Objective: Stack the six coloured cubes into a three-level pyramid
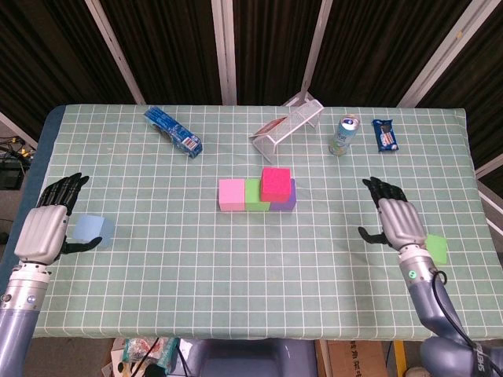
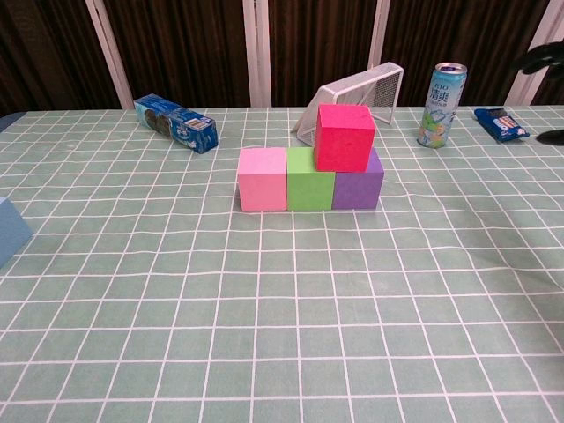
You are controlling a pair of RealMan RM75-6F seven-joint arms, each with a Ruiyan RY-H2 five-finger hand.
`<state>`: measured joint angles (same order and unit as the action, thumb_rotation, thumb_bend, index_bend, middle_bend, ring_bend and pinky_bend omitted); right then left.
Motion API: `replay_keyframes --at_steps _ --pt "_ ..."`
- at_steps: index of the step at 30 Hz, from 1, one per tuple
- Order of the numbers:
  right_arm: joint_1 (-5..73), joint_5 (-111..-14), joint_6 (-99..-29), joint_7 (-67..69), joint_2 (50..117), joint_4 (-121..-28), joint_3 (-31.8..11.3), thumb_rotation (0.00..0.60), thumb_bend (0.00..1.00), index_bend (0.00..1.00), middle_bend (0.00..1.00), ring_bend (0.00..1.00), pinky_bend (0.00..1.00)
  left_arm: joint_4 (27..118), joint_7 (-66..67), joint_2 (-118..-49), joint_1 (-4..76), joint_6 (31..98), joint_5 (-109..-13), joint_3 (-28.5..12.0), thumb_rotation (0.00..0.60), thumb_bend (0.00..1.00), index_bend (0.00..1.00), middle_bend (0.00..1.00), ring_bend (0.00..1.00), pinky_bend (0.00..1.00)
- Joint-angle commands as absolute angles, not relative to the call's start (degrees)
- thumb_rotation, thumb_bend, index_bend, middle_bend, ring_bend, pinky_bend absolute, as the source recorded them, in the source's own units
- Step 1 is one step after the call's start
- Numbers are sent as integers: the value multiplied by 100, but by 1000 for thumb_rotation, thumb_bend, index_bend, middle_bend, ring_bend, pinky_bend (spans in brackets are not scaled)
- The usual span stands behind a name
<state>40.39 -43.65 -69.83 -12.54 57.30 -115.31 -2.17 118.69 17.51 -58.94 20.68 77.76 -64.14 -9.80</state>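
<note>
Nearest the robot, the left hand [image 1: 49,218] is held well up at the left edge of the bench [image 1: 236,275], which is covered in a pale green cloth with a white grid; its dark fingers are spread wide and hold nothing; a pale blue foam cube [image 1: 94,231] sits below it, and whether the thumb touches the cube I cannot tell; in the chest view only a corner of this cube [image 2: 11,231] shows at the left edge. On the opposite side the right hand [image 1: 394,217] stands open too, fingers apart and empty; a light green foam cube [image 1: 437,248] lies just beside its wrist, on the outer side.

Further in, at the middle of the bench, three cubes form a touching row: a light pink foam cube [image 2: 262,179] on the left, a green foam cube [image 2: 309,178] in the middle, a purple foam cube [image 2: 358,189] on the right; a magenta foam cube [image 2: 344,137] sits on top, straddling the green and purple ones, slightly turned.

Behind the row a white wire basket [image 2: 357,95] lies tipped on its side; to its left, well apart, lies a blue snack box [image 2: 176,122]; to its right stands a pale drink can [image 2: 441,104], upright; beyond that lies a small blue snack packet [image 2: 500,123], flat on the cloth.
</note>
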Motion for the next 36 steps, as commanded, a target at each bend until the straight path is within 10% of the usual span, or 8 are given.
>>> replay_keyframes --at_steps 1,36 --pt "3230 -5392 -7567 -715 5485 -11373 239 600 348 0 0 0 24 11860 1820 -6004 2047 7803 -6400 -924 600 82 0 20 0 50" --pt "2087 -6636 -7163 643 5851 -10364 -253 600 348 0 0 0 24 9354 2474 -6297 2737 5700 -5570 -380 600 52 0 57 0 51"
